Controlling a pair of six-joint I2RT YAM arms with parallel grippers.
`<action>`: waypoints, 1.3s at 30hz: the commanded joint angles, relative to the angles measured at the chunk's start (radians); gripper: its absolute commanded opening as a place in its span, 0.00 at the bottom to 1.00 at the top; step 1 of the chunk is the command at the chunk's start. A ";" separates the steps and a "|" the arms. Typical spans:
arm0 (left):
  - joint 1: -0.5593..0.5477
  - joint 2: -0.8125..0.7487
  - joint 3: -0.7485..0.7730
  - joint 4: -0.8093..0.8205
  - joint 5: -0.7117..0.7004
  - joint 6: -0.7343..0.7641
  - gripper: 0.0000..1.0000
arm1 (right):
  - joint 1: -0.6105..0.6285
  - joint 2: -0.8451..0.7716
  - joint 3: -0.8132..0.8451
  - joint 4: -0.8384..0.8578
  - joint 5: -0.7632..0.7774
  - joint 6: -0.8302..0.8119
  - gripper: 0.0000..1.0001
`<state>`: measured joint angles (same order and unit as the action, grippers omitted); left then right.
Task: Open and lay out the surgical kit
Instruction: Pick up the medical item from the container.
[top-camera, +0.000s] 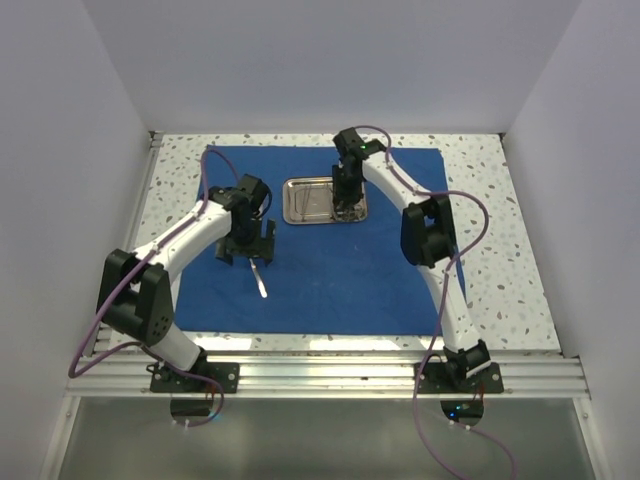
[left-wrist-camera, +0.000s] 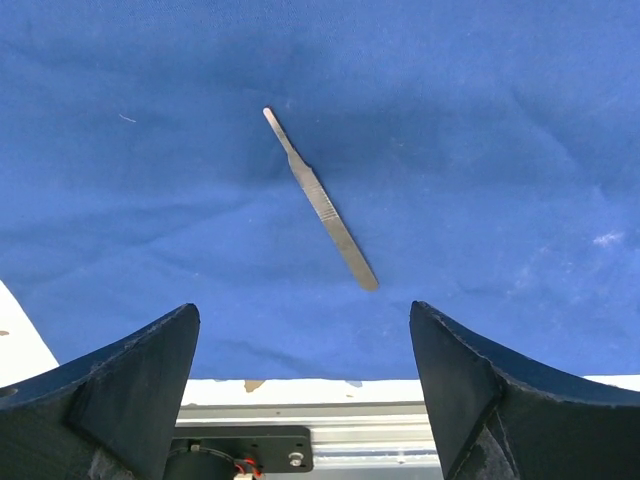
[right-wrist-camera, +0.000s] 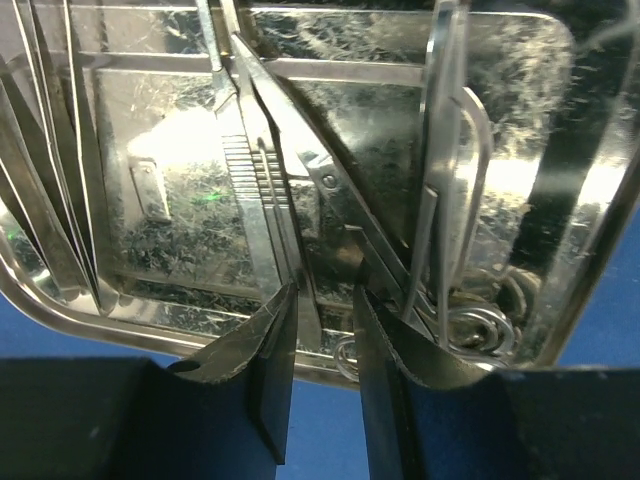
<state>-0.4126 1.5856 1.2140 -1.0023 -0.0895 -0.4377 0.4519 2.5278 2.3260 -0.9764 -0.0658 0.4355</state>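
Where right hand (right-wrist-camera: 324, 305) enters tray (right-wrist-camera: 400, 120), instruments (right-wrist-camera: 262, 190) indistinct

open drape (top-camera: 330, 285) (scalpel (left-wrist-camera: 320, 198) there), crowded tray (top-camera: 303, 212)

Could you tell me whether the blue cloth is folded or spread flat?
Spread flat: the blue cloth lies open, with the steel tray and a silver instrument resting on it.
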 joint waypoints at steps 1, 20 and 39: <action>0.009 -0.039 -0.018 0.028 0.010 0.031 0.89 | 0.024 -0.006 -0.017 -0.005 0.011 -0.024 0.34; 0.037 -0.050 -0.097 0.083 0.023 0.060 0.89 | 0.073 -0.090 -0.260 0.028 0.017 -0.006 0.29; 0.054 -0.021 -0.064 0.085 0.030 0.088 0.88 | 0.071 -0.113 -0.057 -0.047 0.004 -0.009 0.00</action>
<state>-0.3668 1.5742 1.1183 -0.9497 -0.0772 -0.3737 0.5159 2.4638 2.2238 -0.9585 -0.0444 0.4343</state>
